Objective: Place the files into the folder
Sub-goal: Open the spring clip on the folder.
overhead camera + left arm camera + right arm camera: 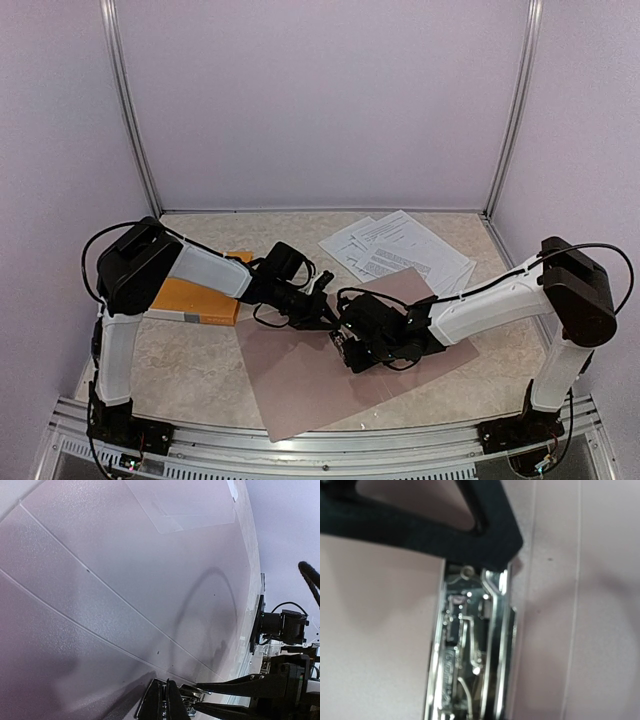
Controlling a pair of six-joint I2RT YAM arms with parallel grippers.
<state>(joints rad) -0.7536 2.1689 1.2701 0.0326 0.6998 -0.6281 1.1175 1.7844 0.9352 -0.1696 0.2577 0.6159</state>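
Two grippers meet over the flat pink translucent plastic folder. The left gripper is fully closed, holding nothing visible, tips at the metal clip. The right gripper is part open around the shiny metal clip. Behind and farther right lie the white printed paper files, likely light, floppy and slippery, best pinched at a loose edge.

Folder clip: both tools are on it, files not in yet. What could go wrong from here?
1. The left tool, shut, and the right tool, part open around the metal clip, sit almost touching. A move by either could knock them together.
2. If the coming pinch slips, the clip may snap back onto the folder.
3. The files lie loose and fanned by the folder's far corner. Dragging the folder could scatter them.
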